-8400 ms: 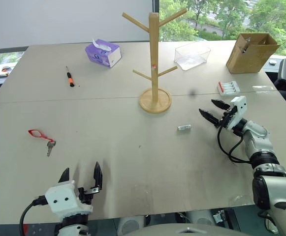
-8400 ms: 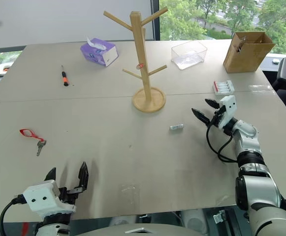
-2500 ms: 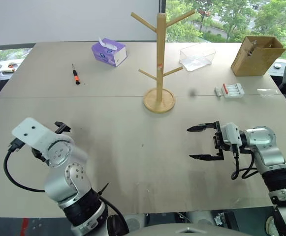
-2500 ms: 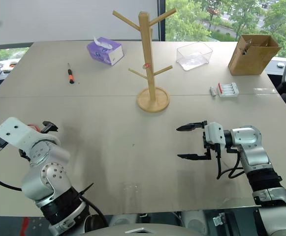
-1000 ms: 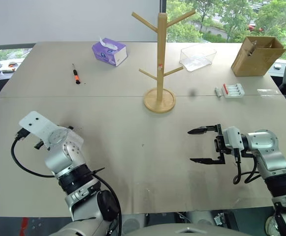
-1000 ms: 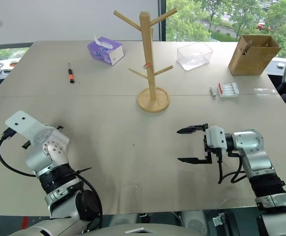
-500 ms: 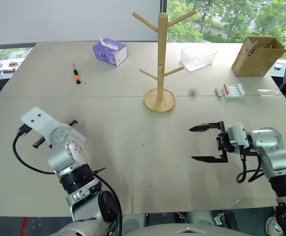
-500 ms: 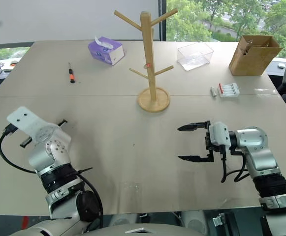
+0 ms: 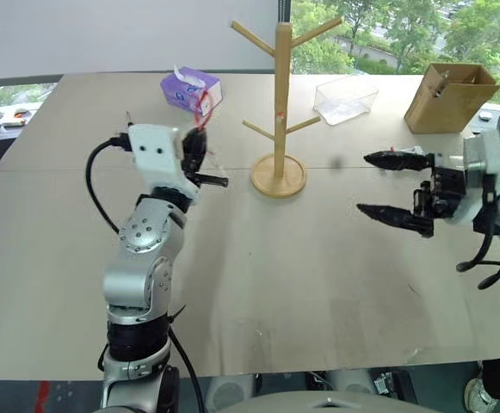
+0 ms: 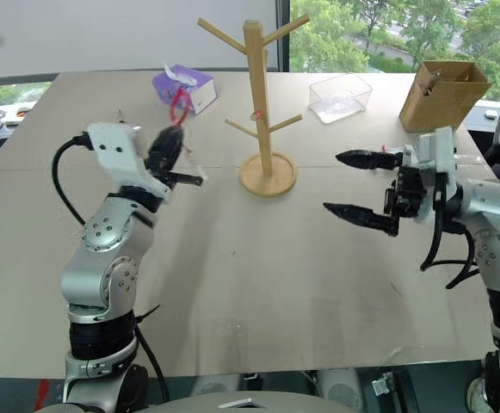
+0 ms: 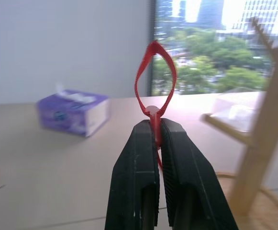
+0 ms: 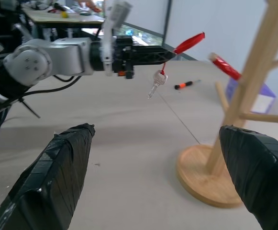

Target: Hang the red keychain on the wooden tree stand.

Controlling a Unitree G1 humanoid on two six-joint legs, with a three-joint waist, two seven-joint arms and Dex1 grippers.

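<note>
The left gripper (image 11: 156,125) is pinching the red keychain (image 11: 154,79) by the strap just below its loop, lifted over the tabletop (image 9: 258,258) toward its far edge, left of the wooden tree stand (image 9: 279,103). The right gripper (image 9: 396,187) is hanging spread wide and empty off to the stand's right. The strap looks light and floppy, yet its loop is standing open above the fingertips, which suits a peg. The small key (image 12: 155,88) is dangling beneath and may swing.
</note>
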